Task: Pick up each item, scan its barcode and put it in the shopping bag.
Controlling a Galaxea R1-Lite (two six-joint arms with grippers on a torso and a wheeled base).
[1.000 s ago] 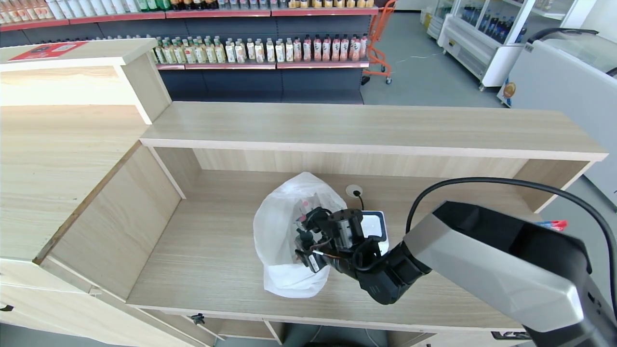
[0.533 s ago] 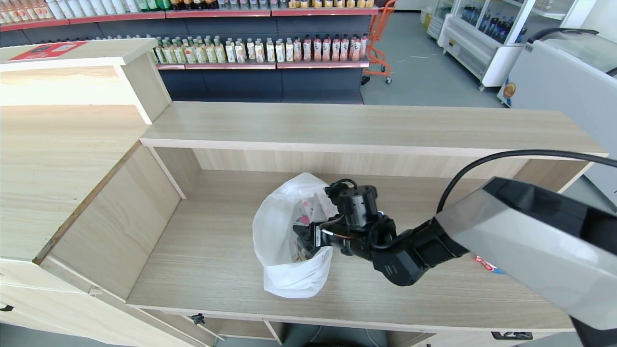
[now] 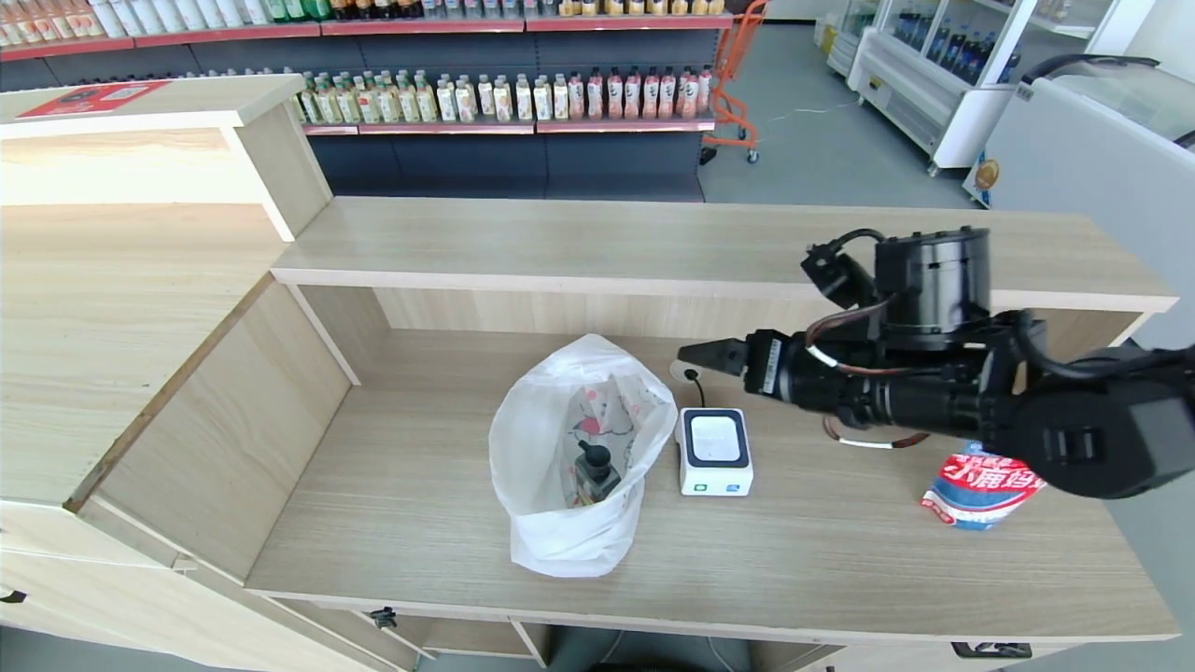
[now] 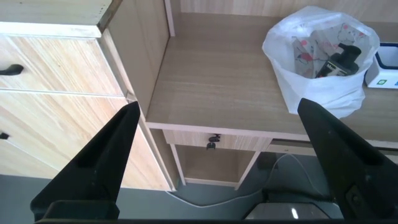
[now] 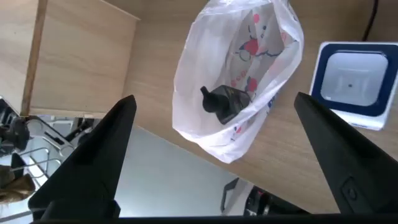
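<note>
Over the tabletop (image 3: pixel 840 560), the right claw (image 3: pixel 698 355) hangs wide open and empty; a dark bottle (image 3: pixel 595 469) sits in the shopping bag (image 3: pixel 551 541).

The right arm (image 3: pixel 943 397) was black, built of cylindrical segments, with a drum-shaped joint housing (image 3: pixel 934 271) banded in dull grey. Black and brown cables (image 3: pixel 840 327) looped about its wrist, beside a small white label (image 3: pixel 771 366). The right gripper (image 3: pixel 695 355) tapered to dark wedge-shaped fingers (image 5: pixel 93 168). The left gripper (image 4: pixel 219 104) had matching dark fingers (image 4: pixel 93 168).
</note>
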